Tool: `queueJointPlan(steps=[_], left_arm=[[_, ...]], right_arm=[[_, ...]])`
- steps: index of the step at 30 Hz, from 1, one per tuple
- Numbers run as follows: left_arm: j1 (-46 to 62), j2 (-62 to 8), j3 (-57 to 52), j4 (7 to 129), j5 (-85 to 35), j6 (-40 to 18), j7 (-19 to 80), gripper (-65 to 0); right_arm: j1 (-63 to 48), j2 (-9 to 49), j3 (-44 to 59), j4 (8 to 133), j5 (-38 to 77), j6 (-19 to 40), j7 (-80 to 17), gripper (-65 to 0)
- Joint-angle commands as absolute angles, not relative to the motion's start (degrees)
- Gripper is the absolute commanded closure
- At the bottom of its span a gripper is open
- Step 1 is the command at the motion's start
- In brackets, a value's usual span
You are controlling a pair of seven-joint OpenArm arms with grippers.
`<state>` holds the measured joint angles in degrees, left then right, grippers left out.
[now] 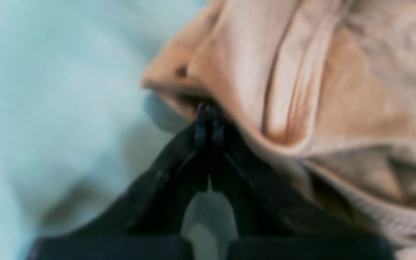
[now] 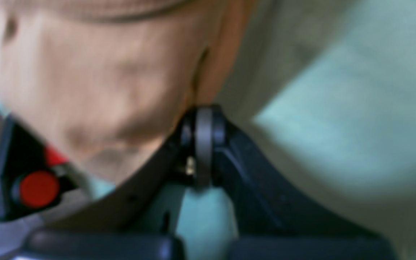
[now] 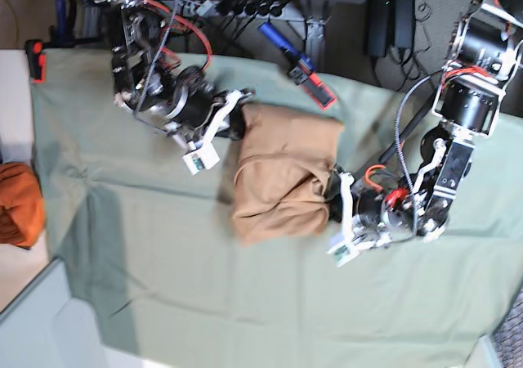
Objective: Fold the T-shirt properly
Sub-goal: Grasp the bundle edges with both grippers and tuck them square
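The tan T-shirt (image 3: 282, 172) lies as a folded, bunched bundle in the middle of the pale green sheet (image 3: 204, 286). My left gripper (image 3: 331, 190) is at the bundle's right edge. In the left wrist view its black fingertips (image 1: 208, 121) are pressed together on a fold of the T-shirt (image 1: 302, 83). My right gripper (image 3: 241, 123) is at the bundle's upper left corner. In the right wrist view it (image 2: 202, 122) is shut at a crease of the T-shirt (image 2: 96, 83), which drapes over its left side. Both wrist views are blurred.
A brighter orange cloth bundle (image 3: 16, 204) sits at the left edge. A blue and red tool (image 3: 306, 74) lies at the sheet's far edge, with cables and power bricks behind. A black box with a red button (image 2: 31, 184) shows in the right wrist view.
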<state>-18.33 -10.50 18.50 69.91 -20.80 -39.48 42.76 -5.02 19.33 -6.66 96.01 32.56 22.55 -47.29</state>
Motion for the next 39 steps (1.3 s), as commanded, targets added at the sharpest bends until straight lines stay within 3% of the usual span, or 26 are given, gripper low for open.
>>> queueJointPlan(steps=[1, 12, 18, 25, 30, 39], left_arm=[[-20.21, -10.63, 18.31, 70.76, -21.71, -39.24, 41.58, 0.0], [-23.59, -17.21, 13.13, 78.22, -34.00, -39.27, 47.99, 0.0], [-22.65, -20.27, 9.41, 84.14, -47.88, -40.00, 57.60, 0.0], [-14.98, -19.62, 9.43, 87.18, -51.27, -40.00, 58.57, 0.0], [-10.02, -17.93, 9.47, 88.84, -53.41, -40.00, 59.42, 0.0], [-6.52, -16.78, 12.82, 93.41, -53.43, -40.00, 59.35, 0.0]], right_arm=[[-4.64, 19.31, -6.31, 97.58, 33.17, 28.82, -46.78, 0.0], [-4.58, 18.92, 4.29, 98.06, 32.84, 28.77, -47.42, 0.0], [-3.09, 18.90, 9.26, 101.23, 37.60, 28.86, -47.42, 0.0], [1.83, 16.32, 6.15, 103.98, 39.09, 28.95, -47.62, 0.0], [5.43, 12.91, -2.55, 102.85, 35.57, 28.95, -46.96, 0.0], [12.38, 11.86, -10.50, 91.88, 25.91, 28.93, -42.46, 0.0]])
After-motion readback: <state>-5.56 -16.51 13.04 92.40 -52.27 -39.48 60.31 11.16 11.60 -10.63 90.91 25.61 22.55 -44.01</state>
